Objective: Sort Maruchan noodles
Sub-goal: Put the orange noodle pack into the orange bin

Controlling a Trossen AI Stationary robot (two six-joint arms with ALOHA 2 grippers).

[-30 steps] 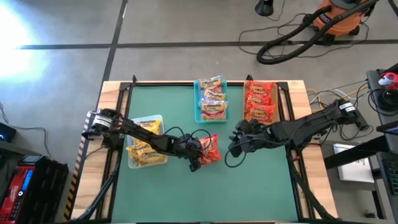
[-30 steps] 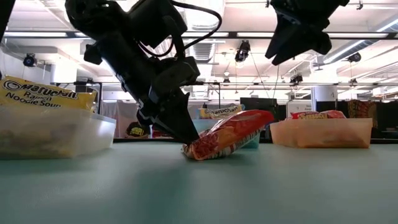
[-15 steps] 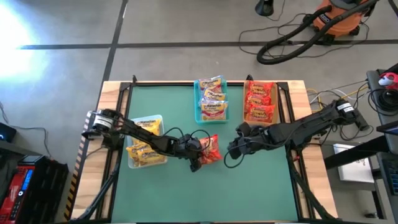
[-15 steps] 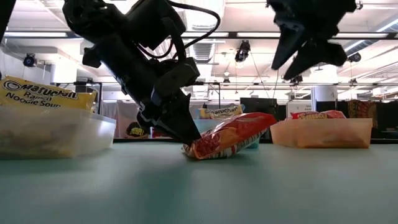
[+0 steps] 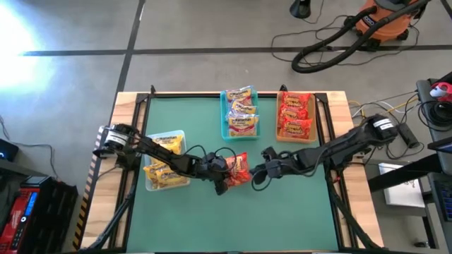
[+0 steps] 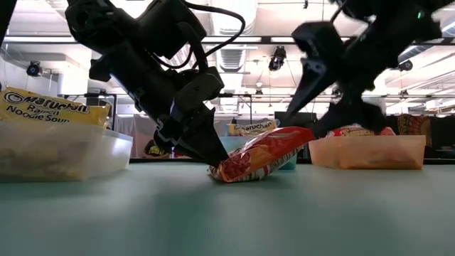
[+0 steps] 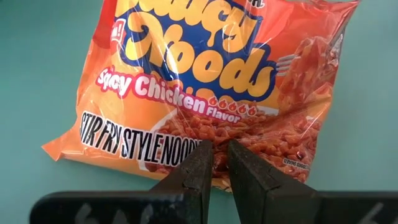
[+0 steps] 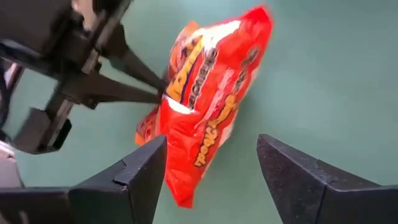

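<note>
So we're mid-handoff on the green-topped table (image 5: 282, 212): our two dark arms meet near its middle over one crinkly red-orange plastic noodle packet (image 5: 239, 169), the "Spicy Chicken" stir-fry kind, which lies tilted with one end on the mat and the other propped up. Our left gripper (image 7: 214, 163) is clenched on the packet's edge, pinching the seam between its fingertips, and that's what keeps it tipped up. Our right gripper (image 8: 211, 168) hangs just beside the raised end with its fingers spread wide and nothing in them, lined up either side of the packet. Going by the colour, we reckon this one belongs in the tan rectangular tray (image 5: 295, 115) at the far edge, which already holds red packets. Next move probably calls for the right fingers to close around the free end before the left lets go; release too early and the packet flops flat and gets harder to grab. Around us: the clear tray of yellow packets (image 5: 164, 162) under our left arm, and the teal tray (image 5: 241, 116) of orange-yellow packets with pink bands right next to the tan one. That teal tray is the thing to steer clear of on the way over, plus the loose cable loops on both wrists.
</note>
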